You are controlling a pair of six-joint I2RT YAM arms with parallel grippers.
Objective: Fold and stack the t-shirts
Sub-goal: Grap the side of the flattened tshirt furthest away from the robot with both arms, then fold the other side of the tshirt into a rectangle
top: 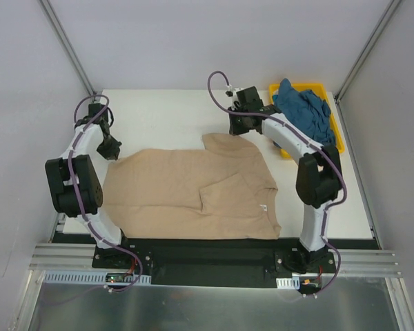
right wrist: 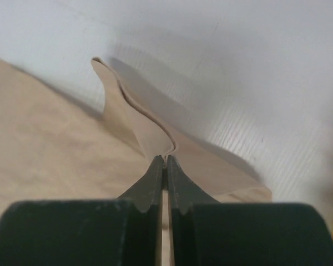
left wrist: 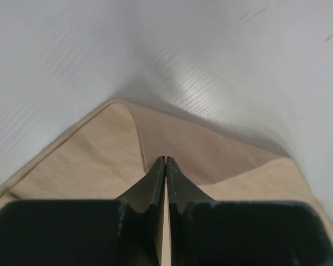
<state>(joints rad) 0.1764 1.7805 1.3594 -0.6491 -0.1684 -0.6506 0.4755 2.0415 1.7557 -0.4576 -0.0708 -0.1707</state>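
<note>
At the left side of the white surface point(top: 165, 110), the left hand point(top: 109, 147) points down at the far-left corner of the tan t-shirt point(top: 186, 193). In the left wrist view its two black fingers point(left wrist: 147, 191) are pressed together with a thin strip of tan cloth caught between them. The cloth around the tips rises in a small peak off the surface, so the left hand is closed on the shirt's edge.

The tan t-shirt lies spread over the middle of the surface, mostly flat, reaching from beside the left arm across to near the right arm's base. One part is folded over on top of the body, leaving a notch-shaped edge near the middle. A small white neck label point(top: 264, 207) shows near the shirt's right end, toward the near edge.

At the shirt's far-right corner, the right hand point(top: 239, 127) holds the cloth up off the surface. The right wrist view shows its fingers point(right wrist: 180, 188) shut tight as well, with a curled ridge of tan fabric drawn up into the tips. This hand too grips the tan t-shirt.

Further right, in the far-right corner of the surface, the teal t-shirt point(top: 303, 110) sits crumpled in a heap in the yellow tray point(top: 340, 138), covering most of it. It lies apart from the tan t-shirt, with the right arm between them.
</note>
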